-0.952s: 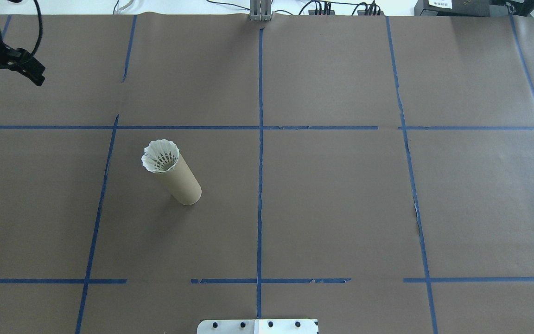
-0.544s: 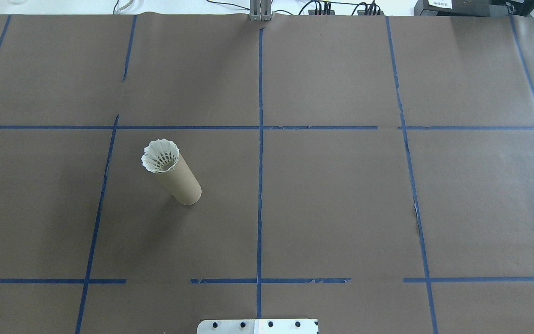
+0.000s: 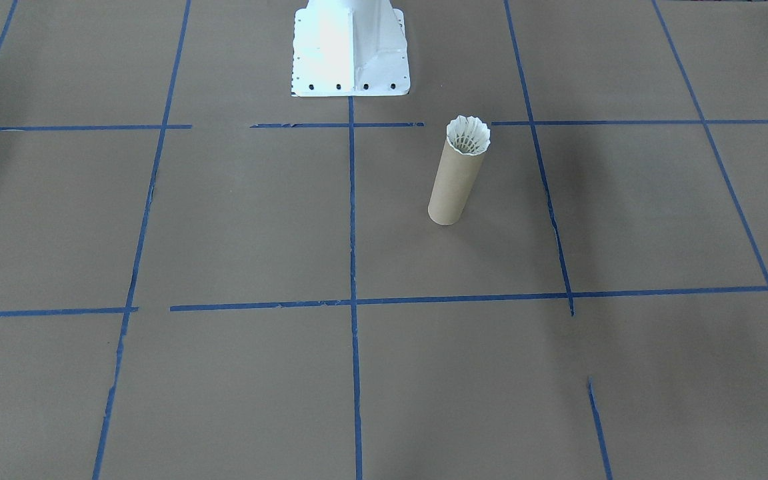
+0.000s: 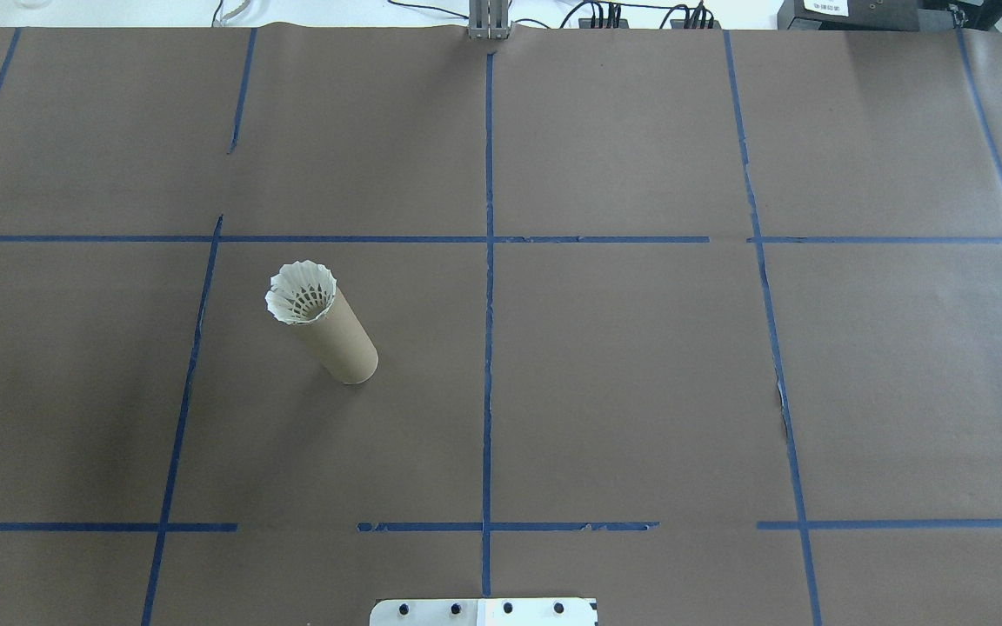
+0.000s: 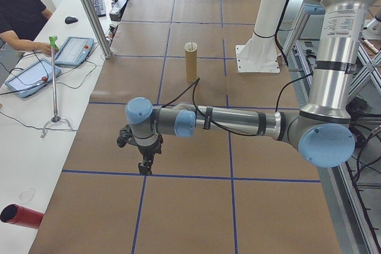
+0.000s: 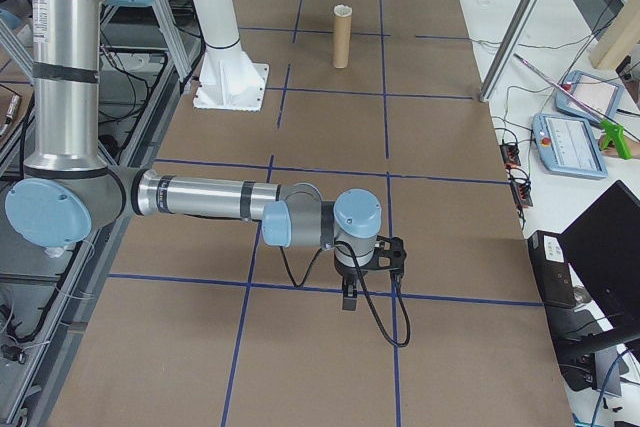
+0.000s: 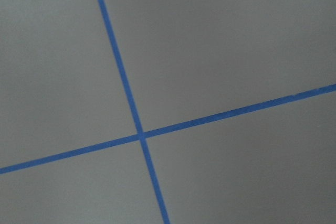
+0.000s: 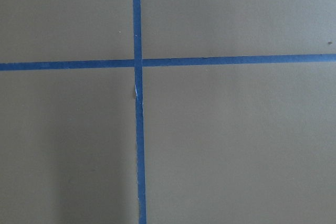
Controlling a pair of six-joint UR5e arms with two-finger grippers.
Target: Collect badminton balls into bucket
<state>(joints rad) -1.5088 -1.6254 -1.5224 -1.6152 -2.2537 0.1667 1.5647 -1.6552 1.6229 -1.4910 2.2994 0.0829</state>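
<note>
One brown cardboard tube [image 4: 337, 337], the bucket, stands upright on the paper-covered table [image 4: 640, 391], with one white feather shuttlecock [image 4: 301, 292] seated in its open top, its skirt flaring over the rim. The pair sits on the robot's left half of the table, just across a blue tape line [image 4: 487, 261] from the centre and a little out from the white robot base [image 3: 349, 48]. Nothing stands beside or against the tube.

Two arms are in view, in the side cameras alone. The left gripper [image 5: 144, 168] hangs over the table's near end in the left-side view, well apart from the tube; the right gripper [image 6: 349, 299] hangs over the opposite end. Whether either gripper is parted or closed cannot be told from these angles; neither carries anything visible. Each wrist camera shows only bare paper and one crossing of tape lines.

A person [image 5: 21, 13] sits beside a side bench bearing two tablets [image 5: 72, 50].
</note>
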